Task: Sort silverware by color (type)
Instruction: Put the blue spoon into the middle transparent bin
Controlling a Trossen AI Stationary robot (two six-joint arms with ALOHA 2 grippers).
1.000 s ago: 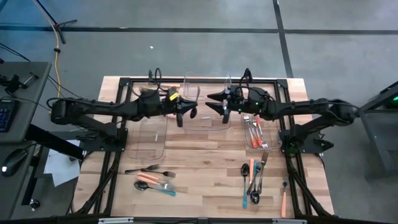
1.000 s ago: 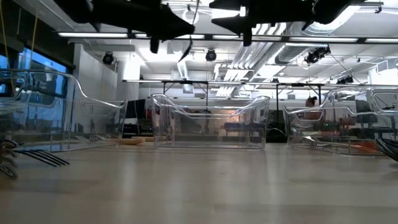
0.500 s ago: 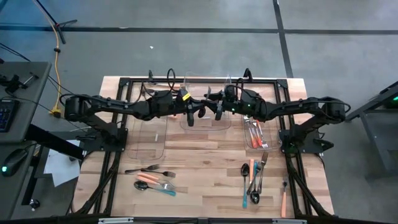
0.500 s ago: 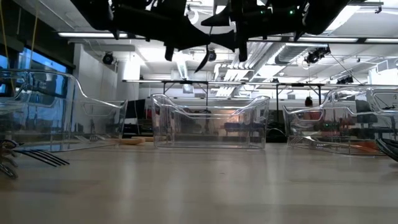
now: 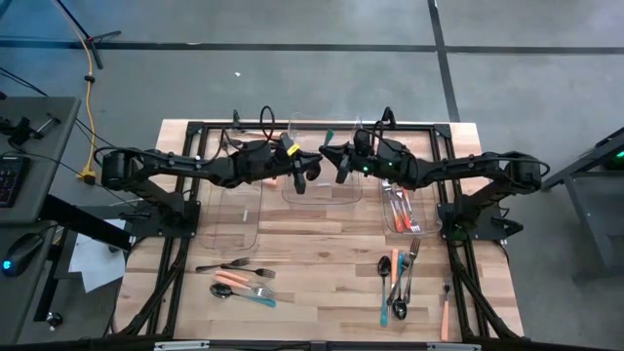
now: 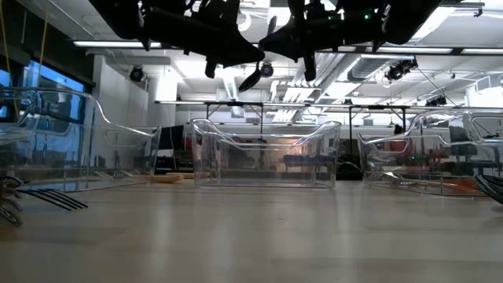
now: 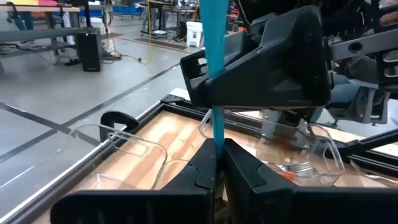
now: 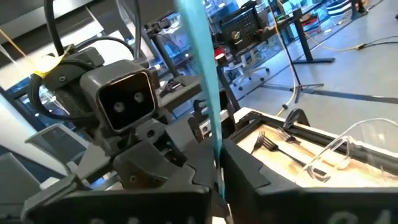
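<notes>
Above the middle clear plastic bin (image 5: 324, 185) at the far side of the wooden counter (image 5: 322, 268), the two dark arms meet nose to nose. The left tool (image 5: 300, 179) and the right tool (image 5: 340, 168) both pinch a thin teal-blue-handled utensil (image 7: 214, 74): each wrist view shows that arm's own fingers closed tight on the teal strip, with the other arm's tool just beyond it (which end of the utensil each one has cannot be told). From the low view the pair hang high over the bin, well clear of its rim, with a slim dark piece slanting between them. The rest of the silverware lies elsewhere: a few orange-handled pieces (image 5: 398, 207) inside the right clear bin (image 5: 400, 230); a loose cluster of black, orange and teal forks and spoons (image 5: 242, 281) on the near left of the counter; a second cluster of black, teal and orange pieces (image 5: 398, 278) on the near right; and one orange-handled piece (image 5: 446, 312) alone by the right edge. The left clear bin (image 5: 237, 214) sits beside the middle one.
</notes>
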